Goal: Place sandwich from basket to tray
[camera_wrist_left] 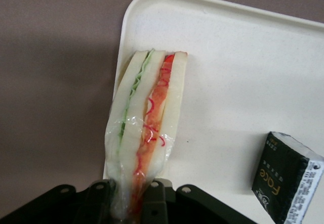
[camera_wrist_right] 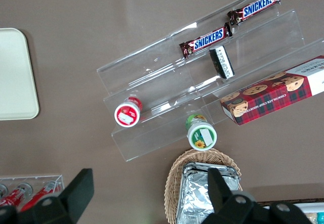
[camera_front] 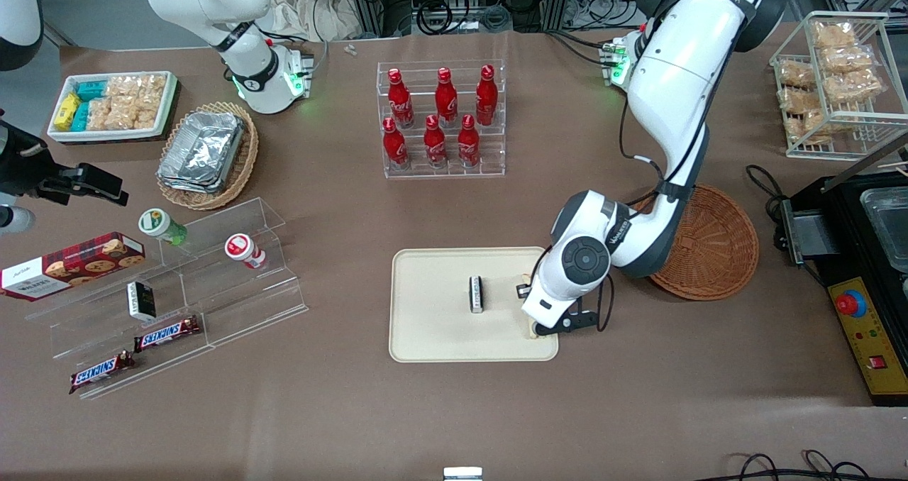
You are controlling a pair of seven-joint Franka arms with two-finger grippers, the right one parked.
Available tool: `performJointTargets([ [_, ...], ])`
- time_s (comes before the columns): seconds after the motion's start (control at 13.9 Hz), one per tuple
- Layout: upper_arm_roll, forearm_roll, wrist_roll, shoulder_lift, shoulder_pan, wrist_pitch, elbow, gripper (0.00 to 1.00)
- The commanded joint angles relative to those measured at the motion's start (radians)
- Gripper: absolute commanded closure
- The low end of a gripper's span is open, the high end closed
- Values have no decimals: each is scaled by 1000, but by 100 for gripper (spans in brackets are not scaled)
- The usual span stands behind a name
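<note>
Pinching the sandwich [camera_wrist_left: 147,133] by one end, the gripper [camera_wrist_left: 132,196] hangs it over the tray [camera_wrist_left: 243,72] edge nearest the basket [camera_front: 716,247], w/ room beside the black packet [camera_wrist_left: 286,176].

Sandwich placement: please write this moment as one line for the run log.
stage: placing | left gripper: shut on wrapped triangular cream-bread sandwich, over tray | cream-beige rectangular tray: also holds small black-and-white packet | reddish-brown wicker basket: no sandwich visible

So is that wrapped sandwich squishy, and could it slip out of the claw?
Probably soft: the sandwich is bread in clear film, pinched at one end by the gripper over the tray. The glossy wrap looks slippery, so it might slide. It likely weighs little and seems to keep its shape.
</note>
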Motion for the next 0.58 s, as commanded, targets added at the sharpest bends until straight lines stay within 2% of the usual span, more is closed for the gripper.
performJointTargets([
  [0.0, 3, -4, -19, 35, -6, 5, 45, 58],
  [0.07, 1, -6, -18, 35, -6, 6, 46, 1],
  [0.29, 1, -12, -19, 0, 0, -3, 56, 0],
  [0.5, 3, -58, -21, -123, 5, -90, 59, 0],
])
